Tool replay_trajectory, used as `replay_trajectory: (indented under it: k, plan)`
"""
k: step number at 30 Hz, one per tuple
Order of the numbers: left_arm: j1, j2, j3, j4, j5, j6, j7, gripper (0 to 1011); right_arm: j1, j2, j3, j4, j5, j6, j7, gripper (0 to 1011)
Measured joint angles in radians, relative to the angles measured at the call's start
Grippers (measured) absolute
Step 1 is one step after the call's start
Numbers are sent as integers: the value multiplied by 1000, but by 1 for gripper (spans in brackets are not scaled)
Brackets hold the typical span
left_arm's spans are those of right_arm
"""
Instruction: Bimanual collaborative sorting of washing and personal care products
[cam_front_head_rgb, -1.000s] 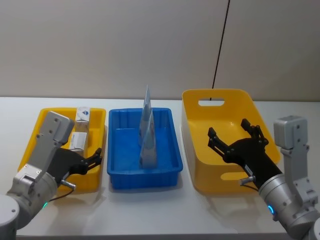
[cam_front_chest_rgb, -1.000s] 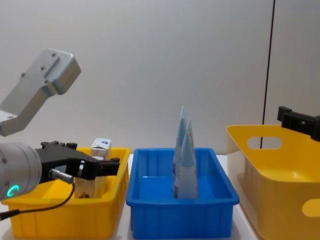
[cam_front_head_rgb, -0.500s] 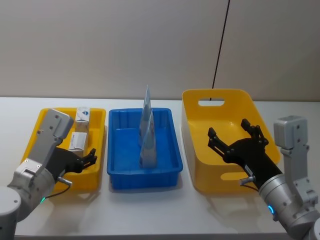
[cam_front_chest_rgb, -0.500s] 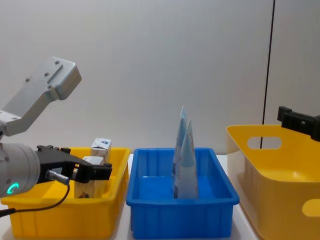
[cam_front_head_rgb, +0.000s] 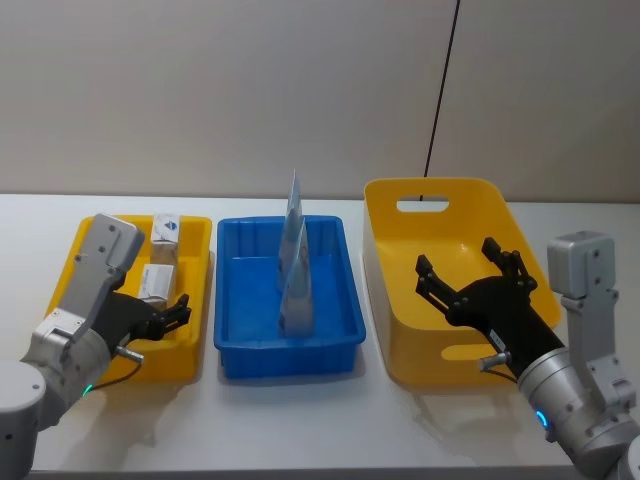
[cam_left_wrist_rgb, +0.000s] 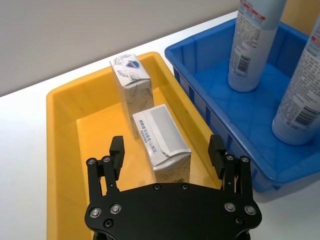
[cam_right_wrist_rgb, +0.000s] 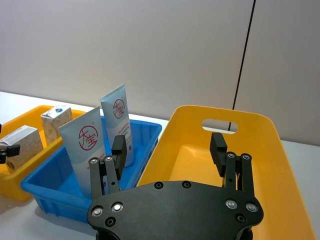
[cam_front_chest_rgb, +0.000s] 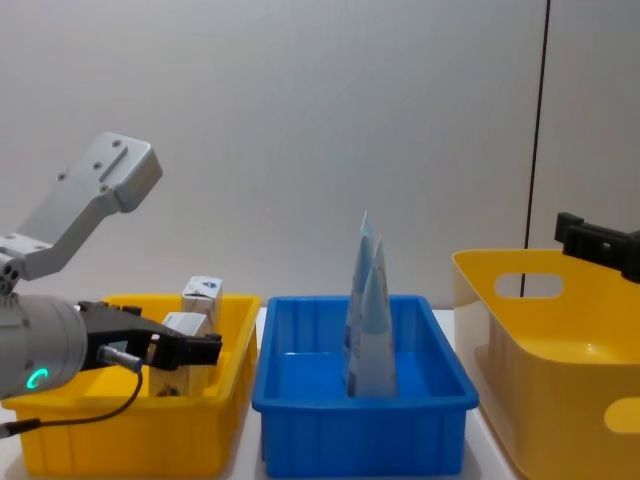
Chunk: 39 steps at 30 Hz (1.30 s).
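Left side of the white bench (cam_front_head_rgb: 300, 420): a shallow yellow plastic tray (cam_left_wrist_rgb: 92, 135) holds two whitish rectangular cartons with a faint swirl print. The farther carton (cam_left_wrist_rgb: 131, 80) stands upright, and the nearer carton (cam_left_wrist_rgb: 162, 140) lies on its side just in front of it. From the left wrist view I cannot tell whether the two touch.

The left gripper (cam_front_head_rgb: 178, 311) hangs over the near end of this tray and points toward the cartons. Its jaws are spread and hold nothing. The lying carton sits ahead of the gap between them, close to the tips.

Centre: a blue rectangular plastic tray (cam_front_head_rgb: 245, 300) stands just beside the yellow tray. Two slim pale-blue tubes stand in it, caps down and flat crimped ends up. The front tube (cam_front_head_rgb: 297, 290) is close in front of the rear tube (cam_front_head_rgb: 293, 215), near the middle of the tray.

Right side: a deep yellow plastic bin (cam_front_head_rgb: 470, 215) with a handle slot in its far wall stands beside the blue tray. The right gripper (cam_front_head_rgb: 455, 255) hangs above the near part of this bin with its jaws spread wide and nothing between them.
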Motion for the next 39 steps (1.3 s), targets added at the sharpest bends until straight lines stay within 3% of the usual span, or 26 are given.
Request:
replay_trajectory:
  k: [39]
  plan:
    - [-48, -85, -42, 135, -3, -26, 0, 1001, 0, 0, 0, 0, 0, 0, 0, 1002]
